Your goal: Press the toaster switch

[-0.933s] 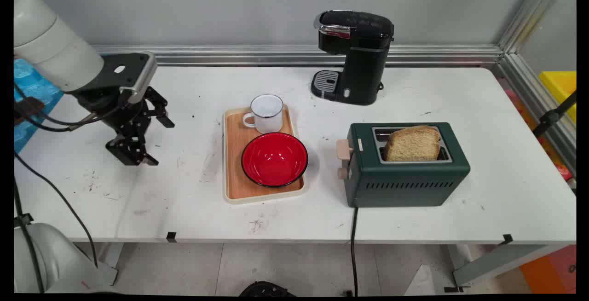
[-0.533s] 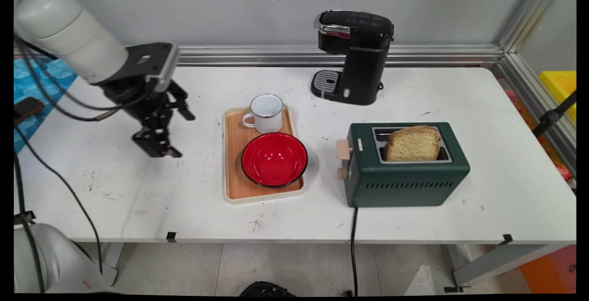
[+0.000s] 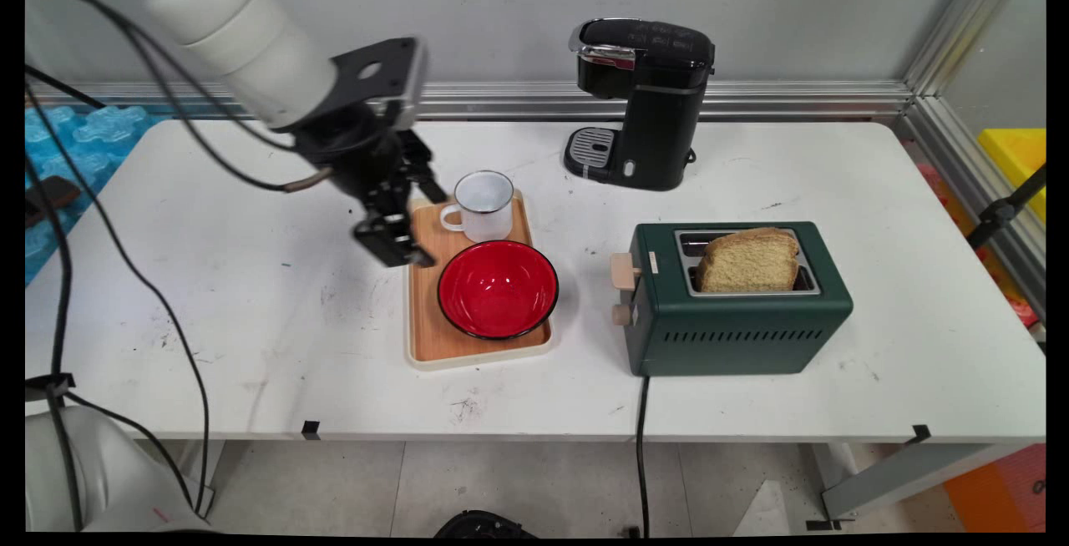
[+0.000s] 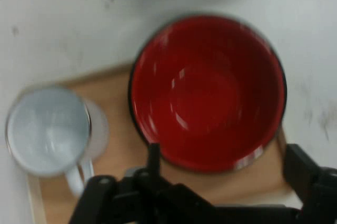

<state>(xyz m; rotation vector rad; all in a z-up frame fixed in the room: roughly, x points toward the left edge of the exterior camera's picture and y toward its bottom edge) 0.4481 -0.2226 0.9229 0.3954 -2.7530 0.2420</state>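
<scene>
My gripper (image 3: 412,222) hangs open and empty above the left edge of a wooden tray (image 3: 426,279), close to the handle of a white enamel mug (image 3: 483,204). The mug stands at the tray's far end, and a red bowl (image 3: 498,287) with a black rim fills its near half. In the hand view the gripper (image 4: 226,167) is over the tray (image 4: 113,145). The red bowl (image 4: 208,90) lies just ahead of the fingers and the mug (image 4: 47,129) is off to the left.
A green toaster (image 3: 735,316) with a slice of bread (image 3: 747,260) in its slot stands right of the tray, its cord (image 3: 641,446) hanging over the front edge. A black coffee machine (image 3: 647,103) stands at the back. Black arm cables (image 3: 125,220) droop over the table's left part.
The arm has swung right across the table, from its left part to the tray's left edge. The gripper has stayed open. Nothing on the table has moved.
</scene>
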